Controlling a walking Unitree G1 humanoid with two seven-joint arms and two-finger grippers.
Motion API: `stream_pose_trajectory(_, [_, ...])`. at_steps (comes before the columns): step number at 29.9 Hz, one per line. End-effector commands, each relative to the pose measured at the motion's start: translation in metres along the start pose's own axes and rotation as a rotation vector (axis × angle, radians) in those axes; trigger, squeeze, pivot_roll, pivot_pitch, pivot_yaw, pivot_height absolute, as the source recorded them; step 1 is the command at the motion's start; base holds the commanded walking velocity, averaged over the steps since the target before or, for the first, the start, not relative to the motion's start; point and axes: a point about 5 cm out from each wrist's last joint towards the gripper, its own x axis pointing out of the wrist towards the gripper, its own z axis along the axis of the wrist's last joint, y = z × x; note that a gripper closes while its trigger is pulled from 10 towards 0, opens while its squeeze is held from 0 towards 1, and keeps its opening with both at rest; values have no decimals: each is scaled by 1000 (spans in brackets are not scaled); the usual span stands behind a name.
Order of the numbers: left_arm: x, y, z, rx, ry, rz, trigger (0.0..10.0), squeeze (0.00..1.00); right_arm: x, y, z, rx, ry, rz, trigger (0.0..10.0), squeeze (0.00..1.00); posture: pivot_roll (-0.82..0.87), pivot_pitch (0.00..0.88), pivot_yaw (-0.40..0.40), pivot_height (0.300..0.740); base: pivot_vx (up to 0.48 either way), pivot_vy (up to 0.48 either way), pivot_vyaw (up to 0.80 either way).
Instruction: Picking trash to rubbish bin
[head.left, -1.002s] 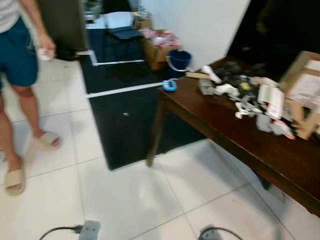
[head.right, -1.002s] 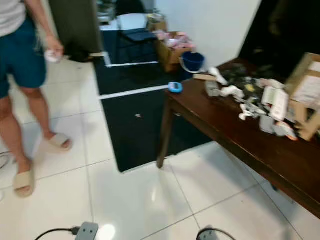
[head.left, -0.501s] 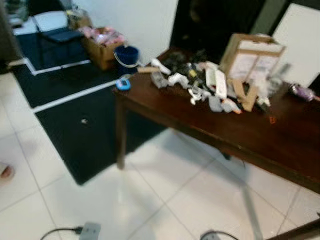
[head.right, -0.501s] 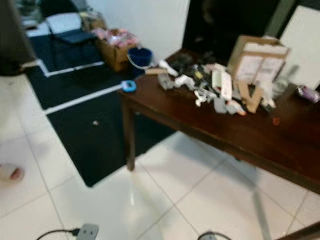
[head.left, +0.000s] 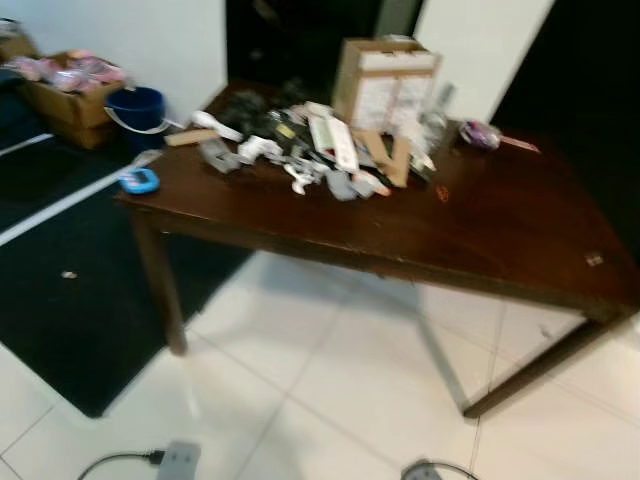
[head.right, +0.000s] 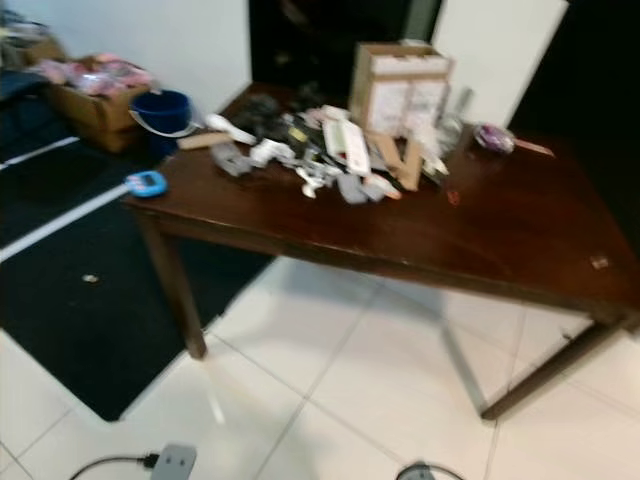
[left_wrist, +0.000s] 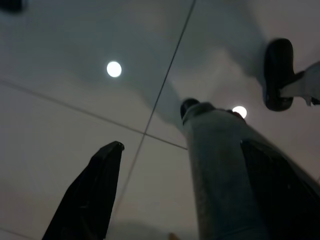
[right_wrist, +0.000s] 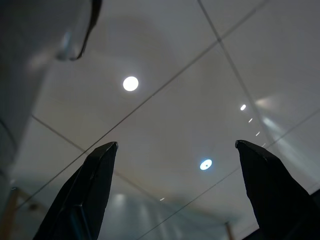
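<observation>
Both pincers hang idle over the white tiled floor (head.left: 330, 390): the left pincer (left_wrist: 182, 195) and the right pincer (right_wrist: 175, 190) each have their 2 black fingers spread wide, grasping nothing. At 12 o'clock stands the dark wooden counter (head.left: 480, 235), its trash pile (head.left: 310, 155) heaped beside a cardboard box (head.left: 385, 85). A blue bucket (head.left: 138, 108) sits at 10 o'clock. Best to step close and square up before lifting an arm.
</observation>
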Motion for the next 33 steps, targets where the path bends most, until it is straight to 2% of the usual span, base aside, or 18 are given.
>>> stream_pose_trajectory(1, [-1, -6, -13, -3, 43, -17, 10000, 0, 0, -3, -6, 9, 14, -5, 10000, 0, 72, 85, -54, 740, 0, 0, -800])
stream_pose_trajectory(18, [0, -9, -10, 2, 39, -25, 10000, 0, 0, -3, -8, 28, 17, -10, 10000, 0, 56, 94, -50, 740, 0, 0, -782])
stream_pose_trajectory(27, [0, -8, -10, 4, 38, -19, 10000, 0, 0, -3, -8, 39, 3, -8, 10000, 0, 60, 94, -50, 740, 0, 0, 0])
stream_pose_trajectory(30, [0, -8, -10, 3, 39, -19, 10000, 0, 0, 0, -5, 63, -25, 47, 10000, 0, 63, 94, -51, 740, 0, 0, 0])
stream_pose_trajectory(33, [0, -8, -10, 3, 39, -19, 10000, 0, 0, 0, -5, 57, -33, 62, 10000, 0, 63, 94, -51, 740, 0, 0, 731])
